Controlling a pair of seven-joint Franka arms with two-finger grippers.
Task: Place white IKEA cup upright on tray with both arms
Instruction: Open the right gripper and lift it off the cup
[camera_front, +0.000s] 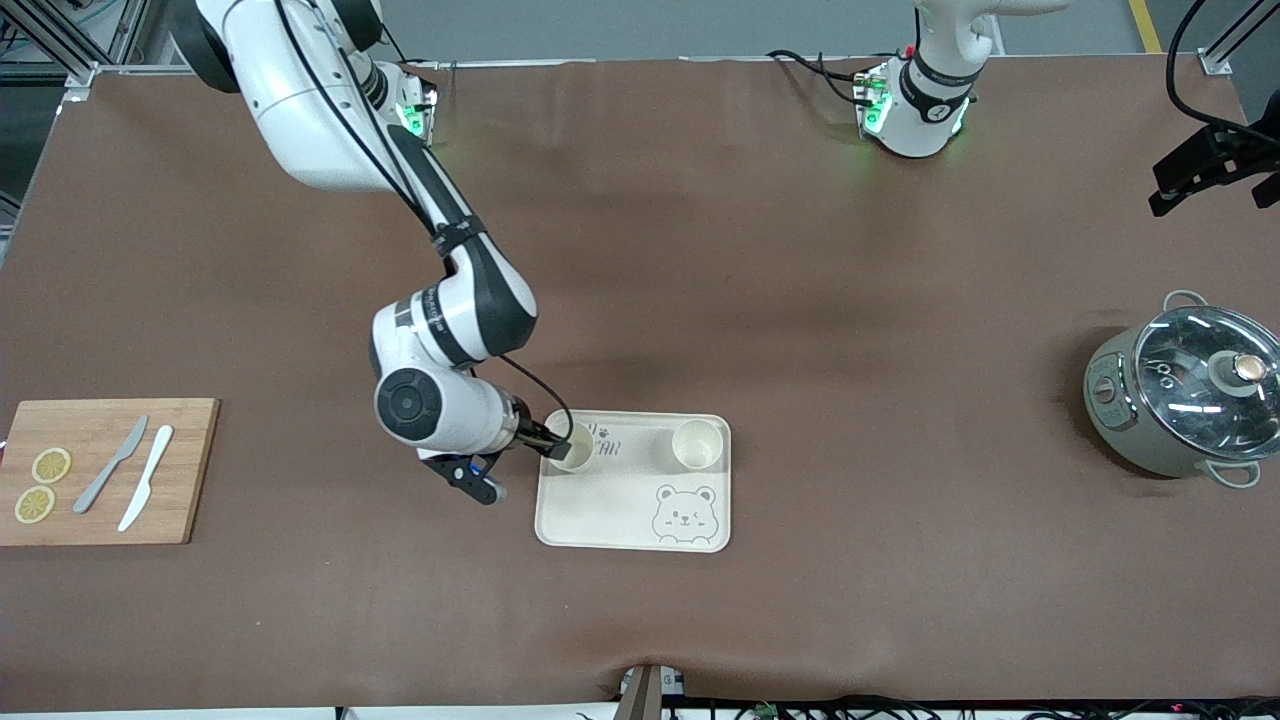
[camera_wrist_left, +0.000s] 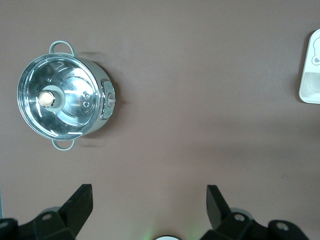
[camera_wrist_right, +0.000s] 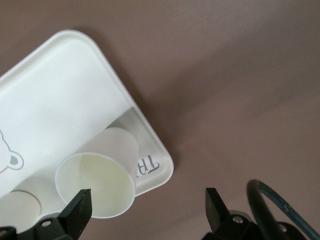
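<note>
I am moving my wide-open right claw (camera_wrist_right: 145, 210) away from the upright cup (camera_wrist_right: 100, 180) on the tray (camera_wrist_right: 55, 105); lifting straight up avoids tipping it, while my left claw (camera_wrist_left: 150, 205) is waiting open, empty.

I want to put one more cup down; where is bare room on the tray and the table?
On the tray, the patch nearer the camera, beside the bear drawing, is bare. The farther edge is crowded: two cups and the right gripper, fingers open. The table between tray and pot is bare. The left gripper waits open above it.
</note>
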